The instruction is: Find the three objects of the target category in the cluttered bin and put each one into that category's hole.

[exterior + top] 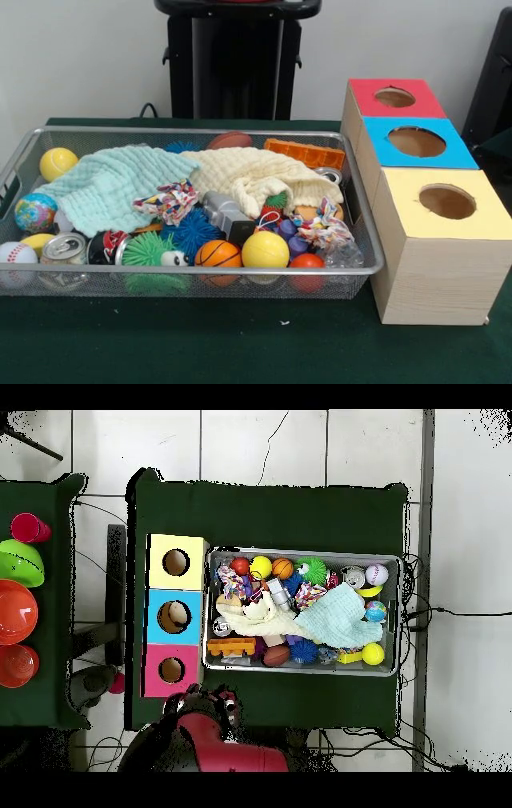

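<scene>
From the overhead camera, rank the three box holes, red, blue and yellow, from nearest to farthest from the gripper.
1. The red-surround hole, in the end box closest to the gripper.
2. The blue-surround hole, in the middle box.
3. The yellow-surround hole, at the far end of the row.

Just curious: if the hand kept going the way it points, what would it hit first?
Hard to say: the hand sits folded at the table edge. If it points straight down, probably the table, beside the red box.
</scene>
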Robot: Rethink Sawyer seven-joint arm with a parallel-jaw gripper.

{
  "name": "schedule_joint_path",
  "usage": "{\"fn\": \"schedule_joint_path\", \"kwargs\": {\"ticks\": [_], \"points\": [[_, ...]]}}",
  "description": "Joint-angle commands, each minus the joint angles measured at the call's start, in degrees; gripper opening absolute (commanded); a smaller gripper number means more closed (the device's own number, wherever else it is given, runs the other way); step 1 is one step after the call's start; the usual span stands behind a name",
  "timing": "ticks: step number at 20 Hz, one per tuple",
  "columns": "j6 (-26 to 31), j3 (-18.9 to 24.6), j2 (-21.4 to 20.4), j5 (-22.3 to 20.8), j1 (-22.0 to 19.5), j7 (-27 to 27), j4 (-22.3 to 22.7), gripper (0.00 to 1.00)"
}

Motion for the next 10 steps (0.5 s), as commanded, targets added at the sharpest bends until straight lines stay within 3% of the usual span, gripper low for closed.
{"fn": "schedule_joint_path", "kwargs": {"ticks": [1,10], "points": [[-5.81,-3.1,4.53,-2.5,-2.82,12.87,-3.03,1.0],[-6.39,-2.01,8.1,-1.19,-6.92,9.28,-7.49,1.0]]}}
